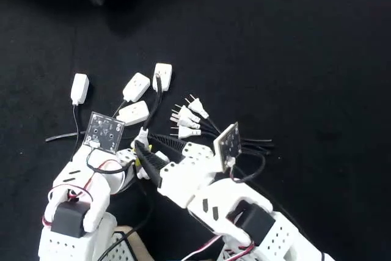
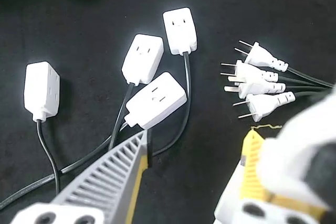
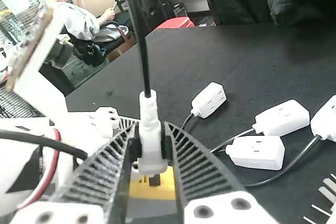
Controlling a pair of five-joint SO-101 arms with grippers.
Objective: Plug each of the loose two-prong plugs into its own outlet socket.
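Four white outlet sockets lie on the black table: one [image 1: 79,88] apart at the left, and three close together [image 1: 136,86], [image 1: 162,76], [image 1: 133,112]. Several loose two-prong plugs [image 1: 188,118] lie in a bunch to their right, prongs toward the sockets. My right gripper [image 3: 150,129] is shut on another white plug [image 3: 151,140], whose black cord runs up from it. In the high view this held plug [image 1: 142,137] sits just in front of the nearest socket. My left gripper [image 2: 194,182] is open above the nearest socket [image 2: 156,99], holding nothing.
Black cords [image 1: 250,146] trail right from the plug bunch, beneath my right arm [image 1: 208,187]. A socket cord [image 1: 61,136] ends loose at the left. My left arm [image 1: 79,191] stands close beside the right one. The far and right parts of the table [image 1: 293,59] are bare.
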